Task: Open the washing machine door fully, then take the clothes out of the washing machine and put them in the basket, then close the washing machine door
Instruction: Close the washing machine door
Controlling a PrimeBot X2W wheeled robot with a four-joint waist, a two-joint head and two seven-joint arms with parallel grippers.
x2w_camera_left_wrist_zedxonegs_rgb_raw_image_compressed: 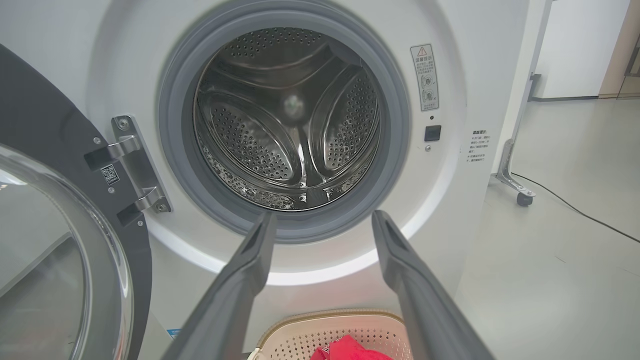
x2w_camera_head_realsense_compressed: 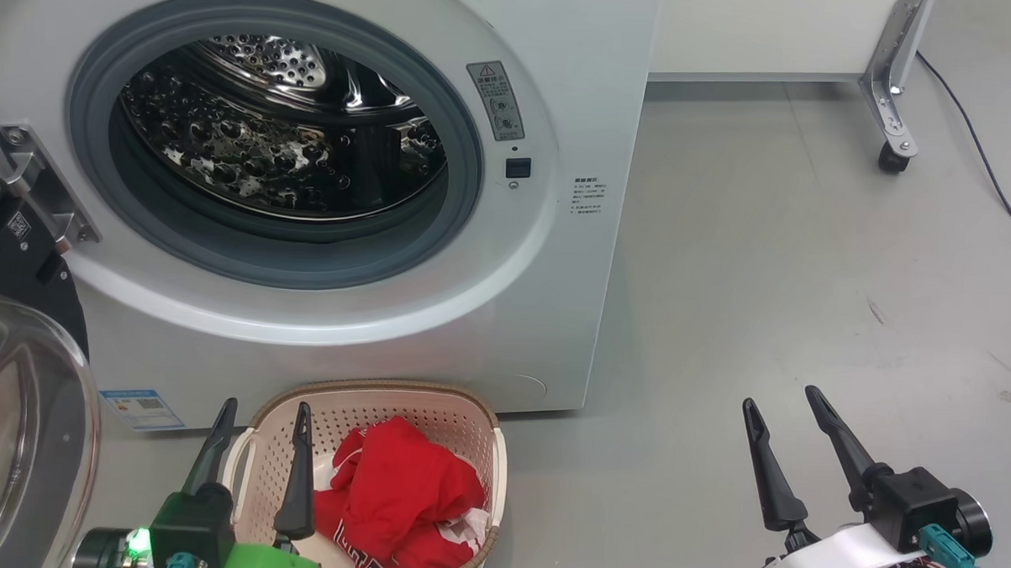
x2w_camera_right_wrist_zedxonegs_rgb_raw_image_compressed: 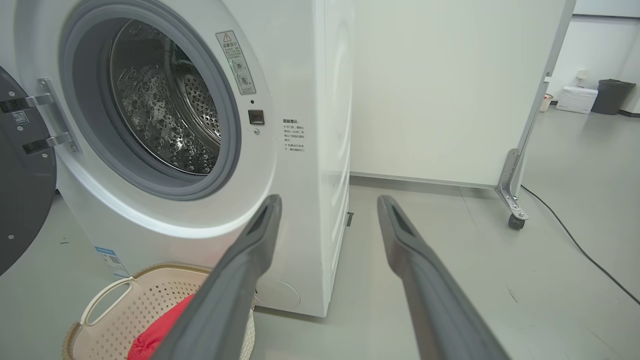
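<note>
The white washing machine (x2w_camera_head_realsense_compressed: 563,84) stands with its door (x2w_camera_head_realsense_compressed: 22,402) swung wide open to the left; the steel drum (x2w_camera_head_realsense_compressed: 284,133) holds nothing that I can see. Red clothes (x2w_camera_head_realsense_compressed: 406,491) lie in the cream basket (x2w_camera_head_realsense_compressed: 476,417) on the floor in front of the machine. My left gripper (x2w_camera_head_realsense_compressed: 266,406) hangs open over the basket's left edge, nothing between its fingers. Off to the right above the bare floor, my right gripper (x2w_camera_head_realsense_compressed: 781,396) is open too. The left wrist view looks into the drum (x2w_camera_left_wrist_zedxonegs_rgb_raw_image_compressed: 295,120), with the door (x2w_camera_left_wrist_zedxonegs_rgb_raw_image_compressed: 45,150) at left and the basket (x2w_camera_left_wrist_zedxonegs_rgb_raw_image_compressed: 300,335) below.
A white partition on a metal leg with a caster (x2w_camera_head_realsense_compressed: 894,159) stands at the back right, and a black cable (x2w_camera_head_realsense_compressed: 989,166) runs along the floor there. Grey floor (x2w_camera_head_realsense_compressed: 767,268) spreads to the right of the machine. A bin and a white box (x2w_camera_right_wrist_zedxonegs_rgb_raw_image_compressed: 576,99) sit far off.
</note>
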